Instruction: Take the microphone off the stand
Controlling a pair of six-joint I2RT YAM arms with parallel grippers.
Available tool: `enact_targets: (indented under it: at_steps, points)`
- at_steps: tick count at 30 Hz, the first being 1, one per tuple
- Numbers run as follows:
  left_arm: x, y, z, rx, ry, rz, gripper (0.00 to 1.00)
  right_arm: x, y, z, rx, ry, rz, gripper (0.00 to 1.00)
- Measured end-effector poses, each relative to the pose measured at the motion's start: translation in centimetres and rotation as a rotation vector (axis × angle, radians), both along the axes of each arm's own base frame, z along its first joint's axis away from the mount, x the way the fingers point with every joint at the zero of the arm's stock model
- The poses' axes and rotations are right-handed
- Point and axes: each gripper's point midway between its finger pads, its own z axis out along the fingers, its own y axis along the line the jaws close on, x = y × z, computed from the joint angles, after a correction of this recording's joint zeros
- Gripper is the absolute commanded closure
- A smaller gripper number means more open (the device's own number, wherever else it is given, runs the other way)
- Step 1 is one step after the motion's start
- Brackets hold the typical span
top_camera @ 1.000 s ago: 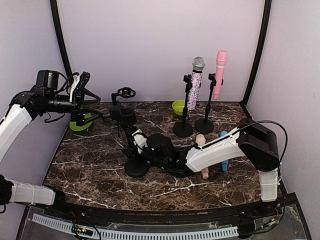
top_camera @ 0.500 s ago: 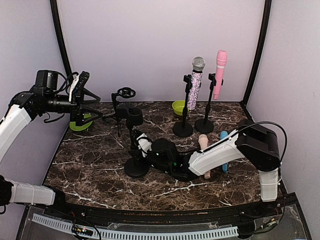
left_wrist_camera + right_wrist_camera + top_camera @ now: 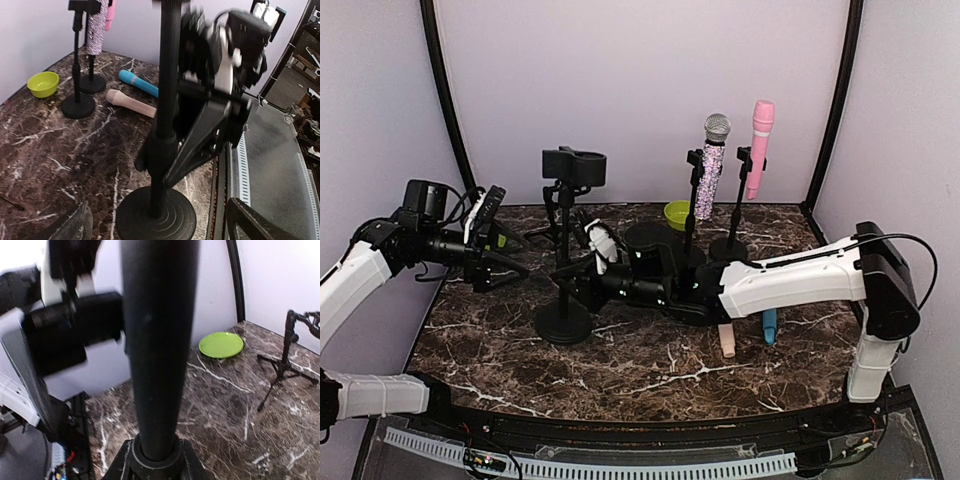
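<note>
My right hand [image 3: 572, 278] is closed on the pole of the black stand [image 3: 563, 325], about midway up. The pole fills the middle of my right wrist view. The stand is upright, with its round base held up off the marble worktop [image 3: 650, 370], below the hand.

Well above that hand, a black crosspiece [image 3: 573, 165] sits across the top of the stand. I cannot tell whether it is the clip alone or a dark microphone lying in it.

My left hand [image 3: 505, 240] is just across the pole from the right one. It is spread wide and holds nothing. It faces the stand, and its fingers [image 3: 247, 222] show at either side of the base without touching it.

Beyond the left hand lies a green plate [image 3: 221, 344]. Past the pole stands a small tripod stand [image 3: 282, 362].

Back along my right forearm, a beige microphone [image 3: 131, 103] and a blue microphone [image 3: 137, 82] lie close together on the worktop.

Farther off, on the far side of my right arm, a glitter microphone [image 3: 712, 170] sits upright in the clip of its round-based stand [image 3: 77, 106]. Just beside it, a pink microphone [image 3: 760, 140] sits in the clip of the rear stand [image 3: 91, 84].

Next to those bases is a small green bowl [image 3: 43, 83], showing only its own green inside.
</note>
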Motion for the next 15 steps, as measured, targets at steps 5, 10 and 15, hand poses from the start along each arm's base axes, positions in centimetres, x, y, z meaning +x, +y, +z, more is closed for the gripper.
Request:
enact_targets:
  at_steps: [5,10,15]
  points:
    - [-1.9,-1.1,-2.6,0.002,0.090,-0.044,0.11,-1.6,0.7,4.6,0.110,0.050,0.089,1.00]
    - [-1.8,-1.5,-2.2,-0.029,0.111,-0.049,0.21,-2.3,1.2,4.7,0.093,0.091,0.139,1.00]
    - [-1.9,-2.0,-2.5,-0.067,0.172,-0.082,0.30,-2.4,2.4,5.9,0.107,0.102,0.165,1.00]
